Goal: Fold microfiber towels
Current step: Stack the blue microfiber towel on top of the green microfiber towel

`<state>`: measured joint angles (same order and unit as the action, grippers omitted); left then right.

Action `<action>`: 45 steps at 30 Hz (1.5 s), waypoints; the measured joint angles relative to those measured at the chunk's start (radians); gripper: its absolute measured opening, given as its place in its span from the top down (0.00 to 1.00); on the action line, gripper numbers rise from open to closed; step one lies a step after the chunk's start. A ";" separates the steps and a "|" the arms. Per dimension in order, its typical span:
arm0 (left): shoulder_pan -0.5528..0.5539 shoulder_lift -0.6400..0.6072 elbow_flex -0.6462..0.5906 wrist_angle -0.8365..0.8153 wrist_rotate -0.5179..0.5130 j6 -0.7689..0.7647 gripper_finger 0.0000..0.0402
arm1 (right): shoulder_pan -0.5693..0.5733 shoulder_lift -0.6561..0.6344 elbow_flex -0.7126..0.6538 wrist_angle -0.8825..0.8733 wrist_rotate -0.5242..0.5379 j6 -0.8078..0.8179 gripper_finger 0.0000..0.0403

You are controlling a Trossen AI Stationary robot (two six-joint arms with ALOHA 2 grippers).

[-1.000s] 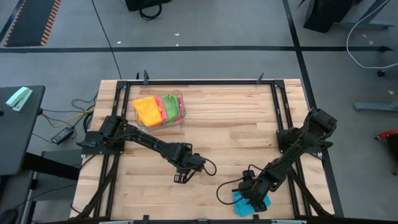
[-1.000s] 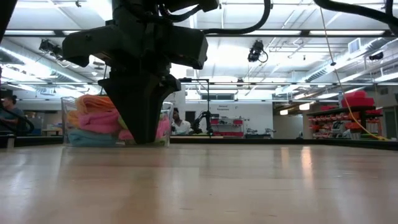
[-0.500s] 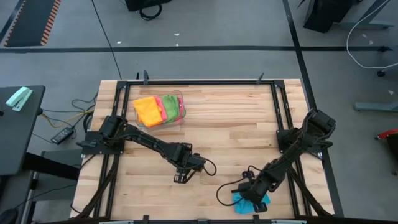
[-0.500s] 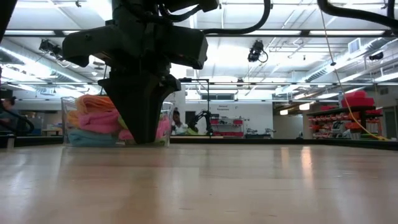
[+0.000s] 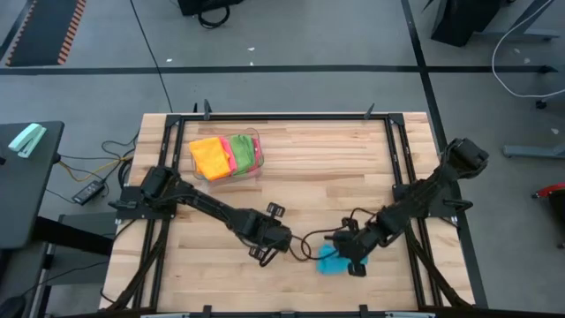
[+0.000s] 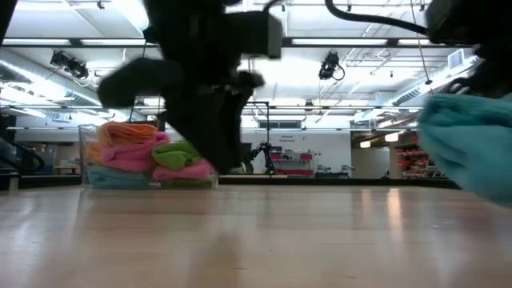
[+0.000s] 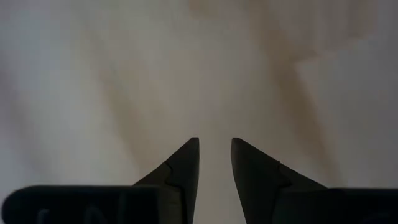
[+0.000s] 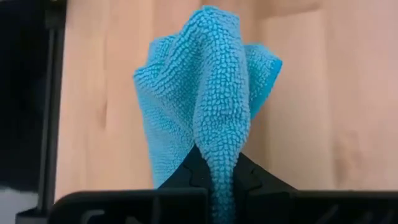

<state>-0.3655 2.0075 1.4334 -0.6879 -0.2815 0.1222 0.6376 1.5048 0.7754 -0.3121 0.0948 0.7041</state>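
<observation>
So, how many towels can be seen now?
7: a blue towel in the right gripper; an orange, a blue, two pink and two green ones in the clear bin. More may be hidden underneath.

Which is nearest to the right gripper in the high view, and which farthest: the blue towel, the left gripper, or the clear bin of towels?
1. Blue towel: pinched in the right gripper, near the table's front edge.
2. Left gripper: just left of the blue towel, front centre, empty.
3. Clear bin: far back-left, holding orange, pink, blue and green towels.
</observation>
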 joint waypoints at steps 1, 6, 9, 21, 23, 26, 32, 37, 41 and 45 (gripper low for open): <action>-0.009 0.000 0.000 0.018 -0.066 0.038 0.75 | -0.018 -0.017 -0.012 0.004 0.000 -0.006 0.96; -0.040 0.000 0.000 0.108 -0.314 0.132 0.76 | -0.115 -0.137 -0.082 0.062 0.002 -0.049 0.96; -0.038 0.000 0.001 0.127 -0.295 0.128 0.75 | -0.150 -0.213 -0.124 0.106 0.038 -0.082 0.96; 0.055 0.000 -0.147 0.503 0.030 0.113 0.81 | -0.133 -0.364 -0.145 0.163 0.291 -0.275 0.96; 0.056 -0.005 -0.179 0.584 0.053 0.109 0.82 | -0.121 -0.383 -0.145 0.160 0.334 -0.296 0.96; 0.055 -0.028 -0.235 0.716 0.066 0.122 0.83 | -0.107 -0.422 -0.145 0.162 0.395 -0.342 0.96; 0.092 -0.105 -0.400 1.102 0.068 0.134 0.84 | -0.110 -0.498 -0.145 0.182 0.492 -0.433 0.96; 0.146 -0.145 -0.513 1.478 0.065 0.071 0.83 | -0.135 -0.518 -0.145 0.276 0.540 -0.516 0.96; 0.162 -0.144 -0.524 1.607 0.069 0.077 0.75 | -0.157 -0.517 -0.145 0.365 0.545 -0.585 0.96; 0.165 -0.143 -0.522 1.700 0.069 0.057 0.60 | -0.165 -0.517 -0.144 0.423 0.556 -0.648 0.96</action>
<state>-0.2006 1.8641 0.9115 1.0122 -0.2121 0.1788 0.4728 0.9874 0.6315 0.1112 0.6512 0.0563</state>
